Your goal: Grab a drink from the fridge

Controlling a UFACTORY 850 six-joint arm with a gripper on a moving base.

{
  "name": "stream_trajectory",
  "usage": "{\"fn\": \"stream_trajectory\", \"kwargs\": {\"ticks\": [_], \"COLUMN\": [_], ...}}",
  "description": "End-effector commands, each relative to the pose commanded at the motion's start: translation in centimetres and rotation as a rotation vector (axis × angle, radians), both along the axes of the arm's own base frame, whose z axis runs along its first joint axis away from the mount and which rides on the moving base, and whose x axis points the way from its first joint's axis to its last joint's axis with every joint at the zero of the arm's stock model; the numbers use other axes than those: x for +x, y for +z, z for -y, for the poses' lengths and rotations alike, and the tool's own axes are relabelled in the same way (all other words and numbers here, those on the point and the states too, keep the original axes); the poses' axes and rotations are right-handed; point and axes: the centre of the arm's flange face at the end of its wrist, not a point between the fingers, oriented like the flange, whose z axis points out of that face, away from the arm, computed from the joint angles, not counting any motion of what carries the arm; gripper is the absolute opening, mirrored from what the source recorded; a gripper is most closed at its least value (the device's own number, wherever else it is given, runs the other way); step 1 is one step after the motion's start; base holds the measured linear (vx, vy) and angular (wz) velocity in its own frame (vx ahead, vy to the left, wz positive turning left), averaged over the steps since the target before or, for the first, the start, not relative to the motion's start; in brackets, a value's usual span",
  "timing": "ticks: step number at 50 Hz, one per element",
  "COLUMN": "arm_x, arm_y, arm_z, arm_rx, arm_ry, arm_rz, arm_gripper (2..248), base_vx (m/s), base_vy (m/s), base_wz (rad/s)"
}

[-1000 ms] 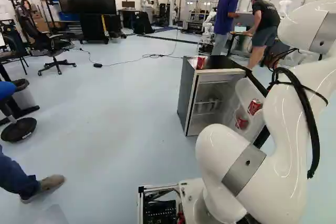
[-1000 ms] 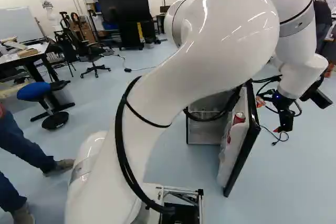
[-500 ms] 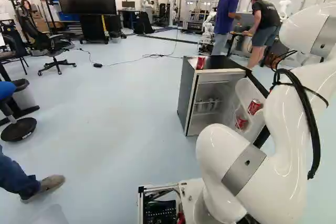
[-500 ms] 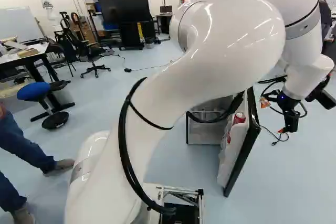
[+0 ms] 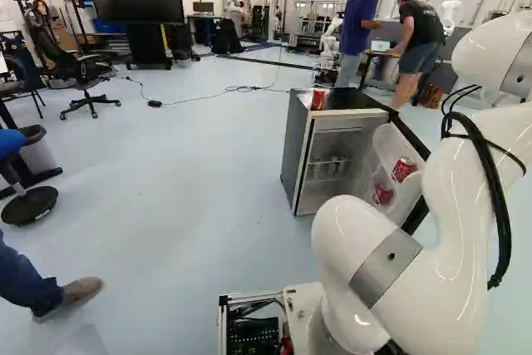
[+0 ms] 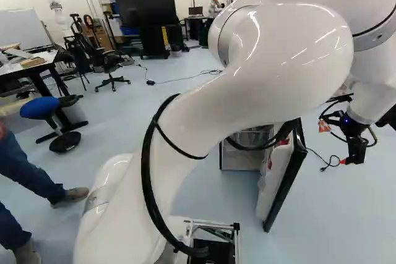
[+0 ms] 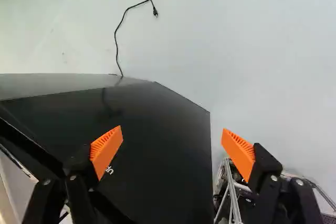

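My gripper (image 7: 171, 128) is wide open and empty, but it's on the outer side of the fridge door (image 7: 163, 156). Upper can (image 5: 404, 170) and lower can (image 5: 382, 194) sit on its inner side, so I'd go around.

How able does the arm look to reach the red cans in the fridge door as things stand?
Probably not directly: the open gripper is by the door's outer face; the cans sit on its inner side, so the door seems in the way.
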Motion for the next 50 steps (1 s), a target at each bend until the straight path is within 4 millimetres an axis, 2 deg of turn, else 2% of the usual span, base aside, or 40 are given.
{"fn": "stream_trajectory", "kwargs": {"ticks": [23, 50], "arm_x": [-2.9, -3.8], "arm_y": [0.1, 0.1], "arm_z": [-3.0, -7.1], "arm_rx": [0.046, 0.036], "arm_ry": [-0.021, 0.021], "arm_rz": [-0.02, -0.067], "arm_gripper": [247, 247], "base_vx": [0.0, 0.0], "base_vy": [0.0, 0.0], "base_wz": [0.0, 0.0]}}
